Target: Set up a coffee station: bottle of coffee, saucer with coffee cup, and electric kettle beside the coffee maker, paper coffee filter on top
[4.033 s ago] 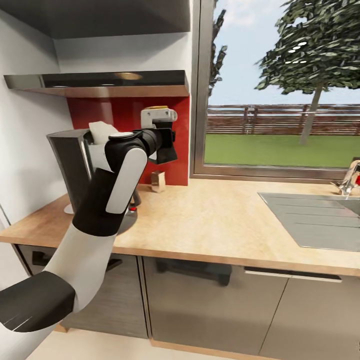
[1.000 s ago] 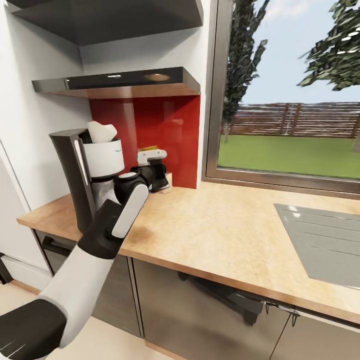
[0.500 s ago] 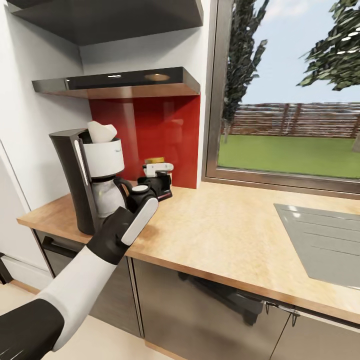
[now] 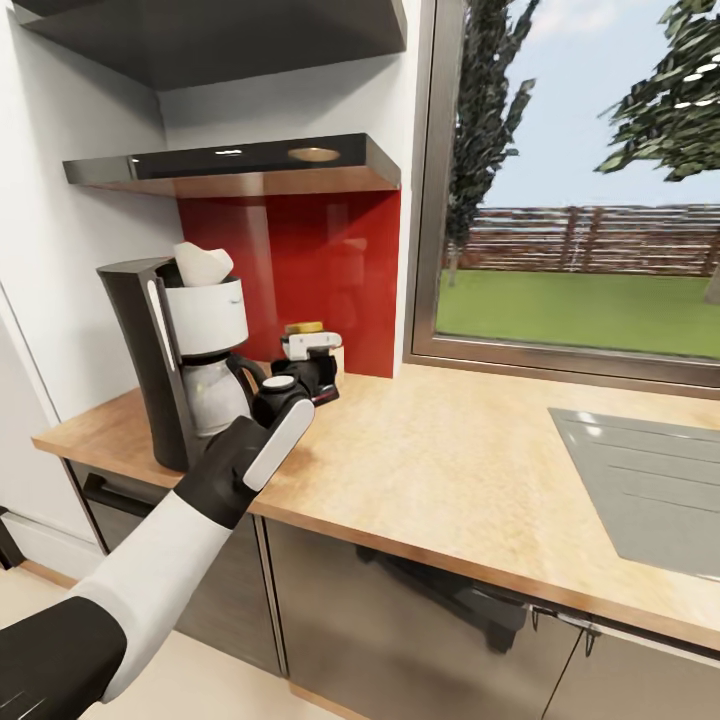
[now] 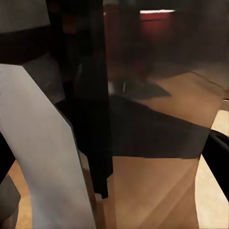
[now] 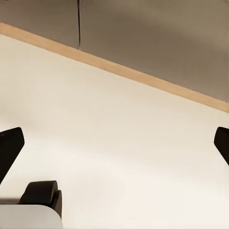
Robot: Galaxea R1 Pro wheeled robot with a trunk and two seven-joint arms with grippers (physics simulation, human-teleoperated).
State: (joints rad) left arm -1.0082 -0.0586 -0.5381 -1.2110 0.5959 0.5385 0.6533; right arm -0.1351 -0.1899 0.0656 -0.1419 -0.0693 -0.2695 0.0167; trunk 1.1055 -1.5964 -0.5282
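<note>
The black and white coffee maker (image 4: pixel 185 360) stands at the left end of the wooden countertop (image 4: pixel 450 450), with a white paper filter (image 4: pixel 203 263) sticking out of its top. Just right of it, by the red backsplash, my left gripper (image 4: pixel 312 372) is shut on the bottle of coffee, whose yellow lid (image 4: pixel 303 328) shows above the wrist. In the left wrist view the brown translucent bottle (image 5: pixel 152 95) sits very close between the dark fingers (image 5: pixel 218 150). My right gripper (image 6: pixel 114 143) is open, hanging over pale floor. Saucer, cup and kettle are out of view.
A dark shelf (image 4: pixel 240 165) hangs above the coffee maker and backsplash. A steel sink drainboard (image 4: pixel 650 490) is set into the counter at the right, below a large window (image 4: pixel 580 200). Cabinet fronts (image 4: pixel 400 620) run under the counter.
The camera shifted since the oldest frame. Over the last second my left arm has held nearly still, keeping the bottle down near the counter beside the coffee maker.
</note>
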